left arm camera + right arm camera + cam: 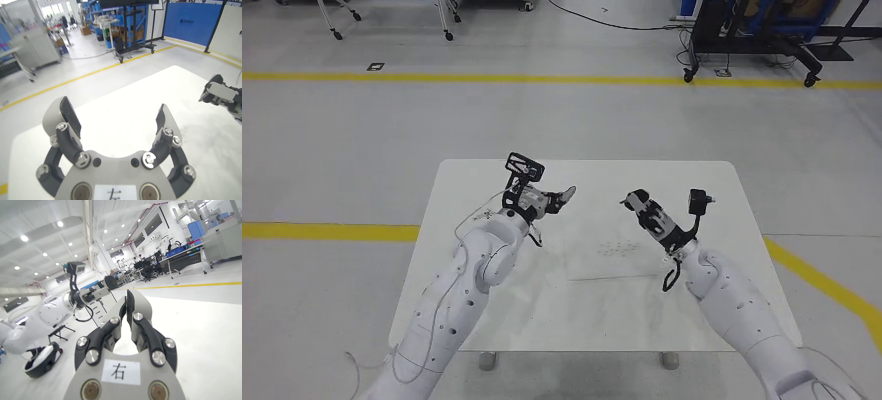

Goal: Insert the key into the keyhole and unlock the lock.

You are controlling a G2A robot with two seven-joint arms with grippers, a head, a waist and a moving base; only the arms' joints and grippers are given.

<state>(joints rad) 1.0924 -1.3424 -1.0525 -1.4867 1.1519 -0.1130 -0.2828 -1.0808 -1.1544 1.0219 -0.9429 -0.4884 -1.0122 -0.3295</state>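
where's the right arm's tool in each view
Top view: the right tool is above the table, shut, its tip facing the left tool.
Left wrist view: the right tool is farther off, beyond the open left tool.
Right wrist view: the right tool is nearest the camera, shut.
Shared landmark: the left tool.

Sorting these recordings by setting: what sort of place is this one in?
Probably an industrial robotics lab or workshop hall: yellow floor lines, a blue pegboard partition, and desks with office chairs across an open floor.
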